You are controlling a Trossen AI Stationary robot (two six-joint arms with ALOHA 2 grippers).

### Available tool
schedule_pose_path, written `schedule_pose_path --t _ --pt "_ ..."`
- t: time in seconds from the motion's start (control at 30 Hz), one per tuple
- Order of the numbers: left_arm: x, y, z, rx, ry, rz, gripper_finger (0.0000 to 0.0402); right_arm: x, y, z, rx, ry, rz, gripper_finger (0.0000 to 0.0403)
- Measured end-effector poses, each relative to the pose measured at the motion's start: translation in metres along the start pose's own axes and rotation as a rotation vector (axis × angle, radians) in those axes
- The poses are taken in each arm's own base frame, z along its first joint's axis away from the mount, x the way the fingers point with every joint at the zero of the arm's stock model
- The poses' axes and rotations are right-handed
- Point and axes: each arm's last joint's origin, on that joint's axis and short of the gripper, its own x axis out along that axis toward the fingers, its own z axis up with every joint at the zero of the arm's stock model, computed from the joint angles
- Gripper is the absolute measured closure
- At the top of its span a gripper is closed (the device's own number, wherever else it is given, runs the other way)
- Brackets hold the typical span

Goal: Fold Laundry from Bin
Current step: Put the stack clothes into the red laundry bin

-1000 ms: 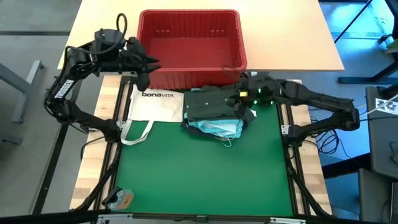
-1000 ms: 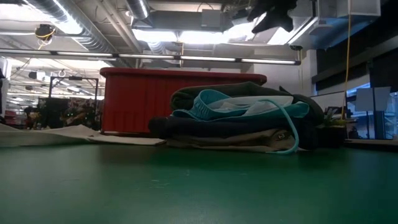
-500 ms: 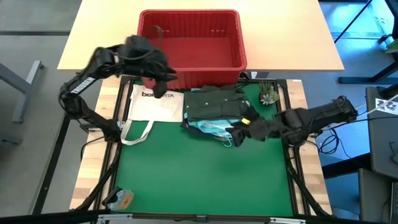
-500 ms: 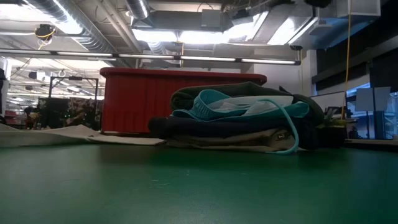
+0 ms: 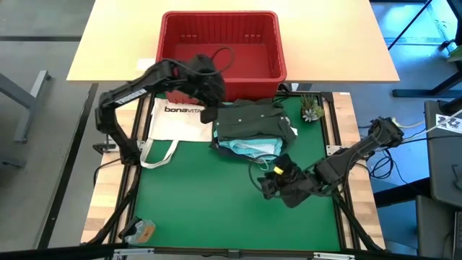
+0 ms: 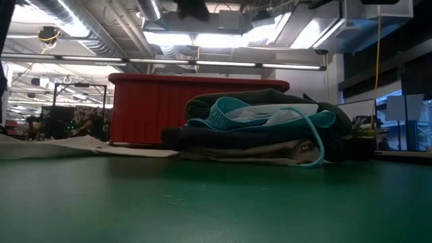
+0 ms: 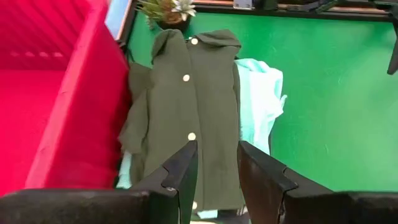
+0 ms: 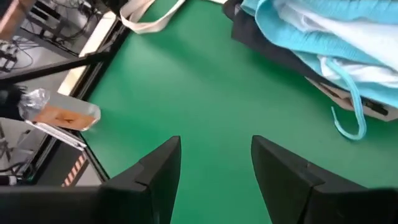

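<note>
Currently, the stacked laundry [image 5: 253,128] is seen mid-frame below the red bin [image 5: 221,49]; left gripper [image 5: 209,114] narrowly parted, right gripper [image 5: 266,186] spread, both empty.

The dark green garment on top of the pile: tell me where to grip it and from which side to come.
Grip the dark green garment at its edge nearest the bin, coming straight down from above. It lies flat and buttoned on top of the pile, so probably only an edge can be pinched. The left gripper, open, is already beside that corner; the right gripper, open, sits over bare mat.
</note>
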Motion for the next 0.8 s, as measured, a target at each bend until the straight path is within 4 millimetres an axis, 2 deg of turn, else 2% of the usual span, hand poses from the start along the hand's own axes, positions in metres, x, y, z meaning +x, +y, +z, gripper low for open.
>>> schedule_pose_path --t 0.2,0.33,0.43,0.6,0.8 --pt "0.035 0.005 0.004 -0.004 0.031 -0.019 0.0301 0.002 -0.001 -0.002 0.013 -0.026 -0.026 0.0207" --pt "0.065 0.008 0.002 -0.012 0.093 -0.031 0.031 -0.007 -0.011 0.006 -0.017 -0.126 -0.083 0.0207" --pt "0.086 0.011 0.0 -0.004 0.14 -0.043 0.0316 -0.006 -0.021 0.013 -0.033 -0.184 -0.176 0.0207" --pt "0.125 0.014 -0.008 -0.002 0.224 -0.065 0.033 -0.001 -0.037 0.017 0.011 -0.092 -0.329 0.0207" --pt "0.162 0.018 -0.018 0.007 0.301 -0.084 0.035 -0.009 -0.044 0.009 -0.039 -0.062 -0.387 0.0207"
